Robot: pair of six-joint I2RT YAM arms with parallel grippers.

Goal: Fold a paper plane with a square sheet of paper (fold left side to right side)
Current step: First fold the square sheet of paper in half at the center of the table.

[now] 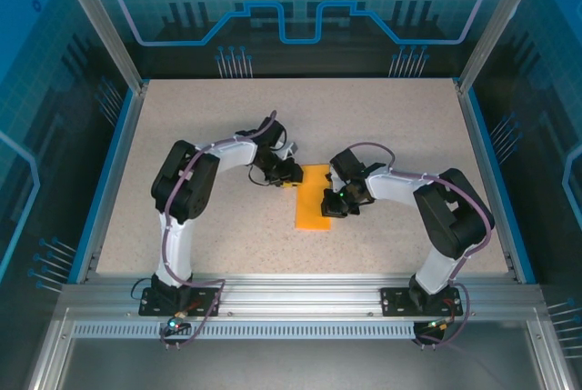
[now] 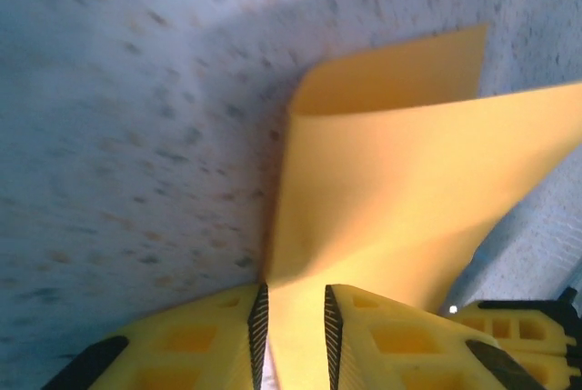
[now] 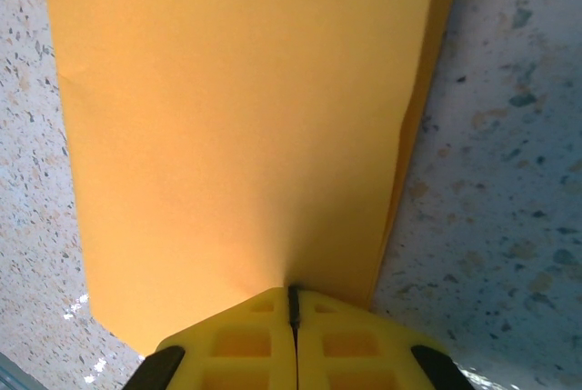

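The left gripper (image 2: 293,292) is at the paper (image 2: 391,217) with its jaws part open; the right gripper (image 3: 293,295), jaws closed, holds it.

From above, the left gripper (image 1: 289,175) covers the far left corner of the square sheet of paper (image 1: 312,201) and the right gripper (image 1: 336,205) hides part of its right edge; both sets of jaws are too small to read. At the left wrist the table (image 2: 118,135) blurs, the sheet runs off the right edge, and the pads (image 2: 259,326) do not grip it. At the right wrist the top edge crops the sheet.
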